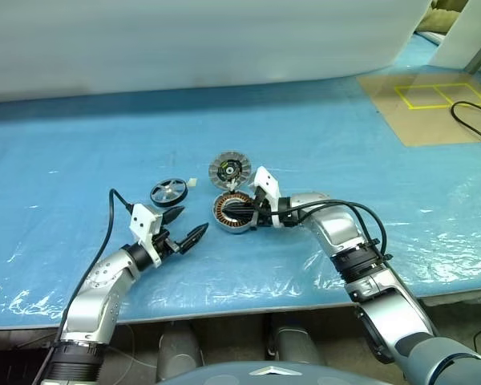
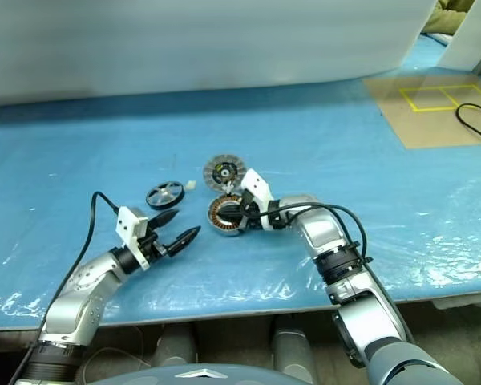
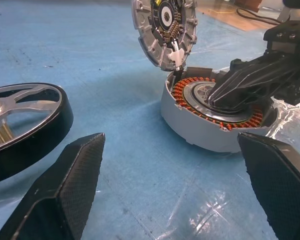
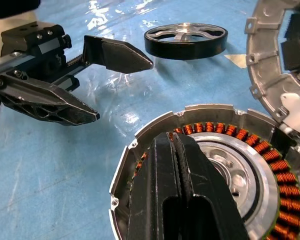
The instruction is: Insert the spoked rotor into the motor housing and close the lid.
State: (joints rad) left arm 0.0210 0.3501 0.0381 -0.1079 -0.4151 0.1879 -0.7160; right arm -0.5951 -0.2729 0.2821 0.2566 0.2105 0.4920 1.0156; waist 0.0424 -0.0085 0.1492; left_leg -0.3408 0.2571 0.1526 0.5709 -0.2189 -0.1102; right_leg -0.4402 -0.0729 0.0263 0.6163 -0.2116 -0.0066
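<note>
Blue plastic sheeting (image 1: 80,144), wrinkled and glossy, covered the long table, with a pale wall behind it and a tan board marked with yellow tape (image 1: 433,104) at the far right corner, a black cable (image 1: 473,120) lying across its edge.

At the centre of the work area the right gripper (image 4: 177,165) had its two black fingers pressed flat together, holding nothing between them. The closed fingers reached in from the right and lay over the open top of the motor housing (image 1: 234,213), a shallow round silver can with a ring of copper-brown windings around a pale central plate; the tips sat above the can's middle, though whether they pressed on the plate could not be told. The housing itself rested upright on the sheeting.

Just beyond it, the lid (image 1: 229,169), a round silver-grey disc with a radially finned rim and dark centre, stood tipped up with its finned face towards the robot, its lower edge meeting the housing's far rim at a small white tab.

To the left, well apart from the housing, the left gripper (image 1: 182,226) hovered low with its black fingers spread wide and empty, pointing towards the housing.

Just past that gripper lay the spoked rotor (image 1: 167,192), a small flat wheel with a dark outer ring and silver spokes, flat on the sheeting beside a tiny white scrap (image 1: 191,184).
</note>
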